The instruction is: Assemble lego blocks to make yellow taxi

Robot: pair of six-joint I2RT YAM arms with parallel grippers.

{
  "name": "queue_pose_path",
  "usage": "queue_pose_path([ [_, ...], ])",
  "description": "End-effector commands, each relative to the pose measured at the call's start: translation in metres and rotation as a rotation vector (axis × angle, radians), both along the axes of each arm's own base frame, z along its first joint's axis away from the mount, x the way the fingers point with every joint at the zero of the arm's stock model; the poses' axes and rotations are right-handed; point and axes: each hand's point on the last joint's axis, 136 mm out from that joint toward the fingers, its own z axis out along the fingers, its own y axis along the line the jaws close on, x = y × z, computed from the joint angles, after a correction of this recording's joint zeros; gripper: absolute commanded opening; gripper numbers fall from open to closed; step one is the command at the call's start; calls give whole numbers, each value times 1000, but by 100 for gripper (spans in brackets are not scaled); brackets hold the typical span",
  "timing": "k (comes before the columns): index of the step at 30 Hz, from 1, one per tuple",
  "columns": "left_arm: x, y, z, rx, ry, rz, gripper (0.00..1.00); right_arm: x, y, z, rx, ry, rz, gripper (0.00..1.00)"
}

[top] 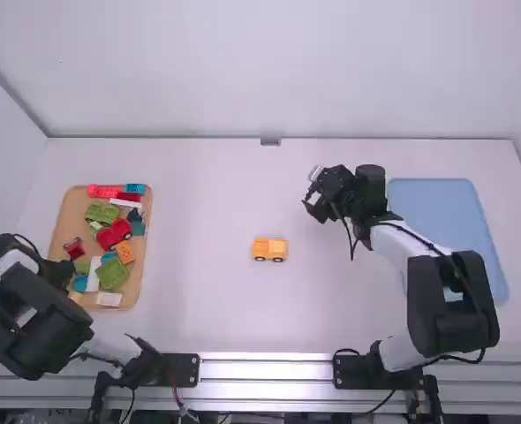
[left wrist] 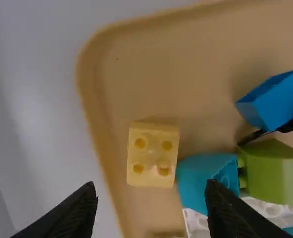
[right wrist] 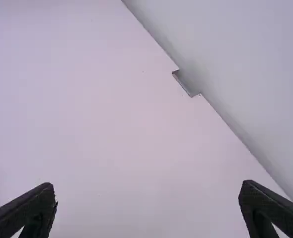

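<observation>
In the high view, an orange-yellow plastic toy vehicle with dark wheels (top: 269, 250) sits near the middle of the white counter (top: 216, 309). The left end effector (top: 59, 276) is by the near left part of the tan tray with rounded corners (top: 71, 205), which holds assorted coloured blocks and a red toy car (top: 115, 233). The right end effector (top: 310, 191) is beyond and to the right of the vehicle, apart from it; a pale blue tray (top: 437, 208) lies at the right.

In the left wrist view, the left end effector (left wrist: 151, 186) is partly open and grips nothing. A yellow plastic block with four studs (left wrist: 152, 154) lies in the tan tray, just beside a turquoise block (left wrist: 203, 181).

In the right wrist view, the right end effector (right wrist: 147, 186) is wide open and empty, with bare counter between its fingers.
</observation>
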Motion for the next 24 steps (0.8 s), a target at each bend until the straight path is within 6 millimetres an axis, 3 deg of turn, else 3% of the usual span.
queue_pose_path([
  [1,-3,-6,-16,-41,26,-12,58,-1,1,10,10,-19,2,98],
  [5,-3,-6,-29,-74,49,-14,57,-1,1,10,10,-18,2,98],
  [12,0,-2,-43,-81,58,-35,44,-1,2,10,11,-20,3,99],
  [15,1,-1,-45,-68,50,-35,33,-1,1,10,11,-20,3,98],
  [17,1,-1,-45,-69,50,-33,23,-1,2,11,11,-23,3,98],
  [21,2,0,-40,-72,48,-22,19,-1,2,11,12,-24,4,98],
  [23,3,2,-31,-73,44,0,16,-1,2,11,12,-23,3,98],
  [24,3,2,-21,-73,40,17,9,-1,2,11,18,-18,-1,98],
])
